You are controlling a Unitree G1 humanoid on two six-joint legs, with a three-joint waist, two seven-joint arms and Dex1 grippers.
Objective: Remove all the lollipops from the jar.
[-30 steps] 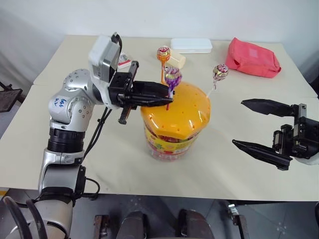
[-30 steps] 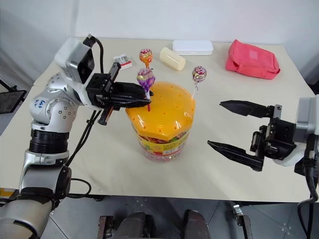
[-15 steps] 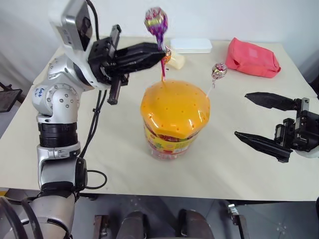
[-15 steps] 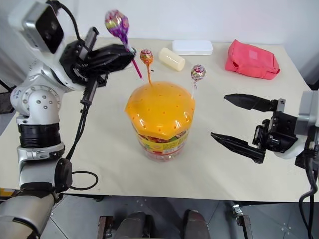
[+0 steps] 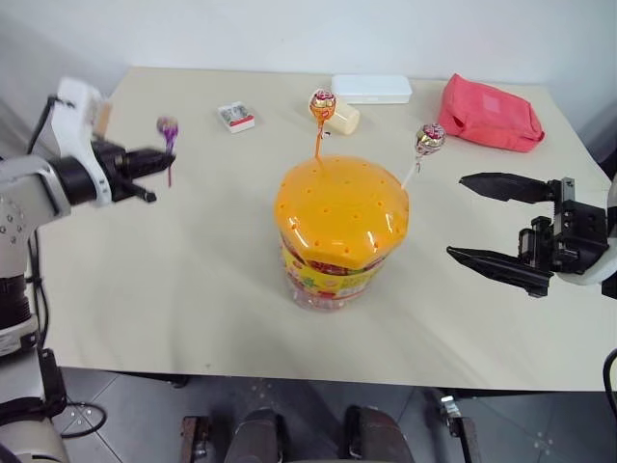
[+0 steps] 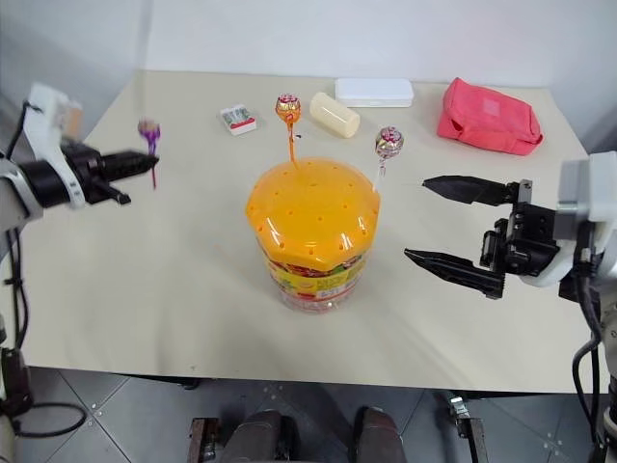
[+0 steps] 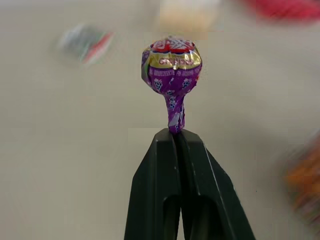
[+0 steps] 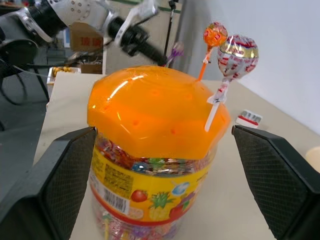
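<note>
Left end effector (image 5: pixel 162 162) pinches purple lollipop (image 5: pixel 167 126) over far-left desk (image 5: pixel 193 289). Right end effector (image 5: pixel 465 217) spread wide, right of jar (image 5: pixel 339 231). Two lollipops (image 5: pixel 321 102) (image 5: pixel 428 139) stand in the lid. Far side: cream block (image 5: pixel 343 117), white box (image 5: pixel 371 88), red pouch (image 5: pixel 489 112), small packet (image 5: pixel 235 116).

clear jar (image 5: pixel 339 256) upright mid-table, colourful label, orange domed lid (image 5: pixel 341 207) with small holes. orange-stick lollipop (image 5: pixel 321 104) and white-stick lollipop (image 5: pixel 428 139) standing in lid holes. purple-wrapped lollipop (image 7: pixel 171 66) out of jar, pinched by stick, far left over table.
</note>
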